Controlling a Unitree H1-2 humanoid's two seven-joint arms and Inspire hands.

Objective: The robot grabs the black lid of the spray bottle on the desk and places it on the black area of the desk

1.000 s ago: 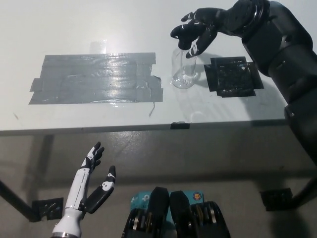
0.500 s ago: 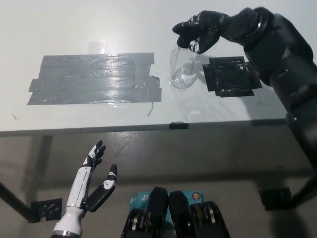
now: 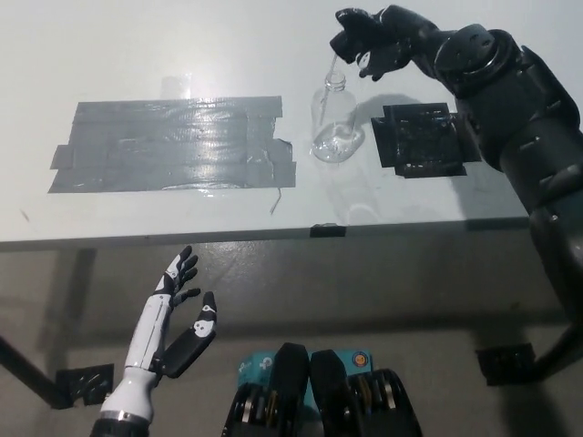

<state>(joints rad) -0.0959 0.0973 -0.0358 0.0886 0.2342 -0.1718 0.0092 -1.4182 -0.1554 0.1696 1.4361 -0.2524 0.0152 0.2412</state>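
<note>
A clear spray bottle (image 3: 333, 123) stands upright on the white desk (image 3: 182, 45), between a grey taped patch and a small black patch (image 3: 422, 138). My black right hand (image 3: 369, 41) hovers above the bottle, shut on the black lid. A thin tube (image 3: 332, 67) hangs from the lid, and its lower end is still down inside the bottle. The lid itself is mostly hidden inside my fingers. My white left hand (image 3: 178, 319) rests open below the desk's front edge at the lower left.
A large grey tape patch (image 3: 173, 146) covers the desk left of the bottle. The desk's front edge (image 3: 273, 237) runs across the middle of the view, with floor and table legs below it.
My right hand has risen from the bottle's top with the lid, drawing the tube up through the neck. The left hand shifted slightly.
</note>
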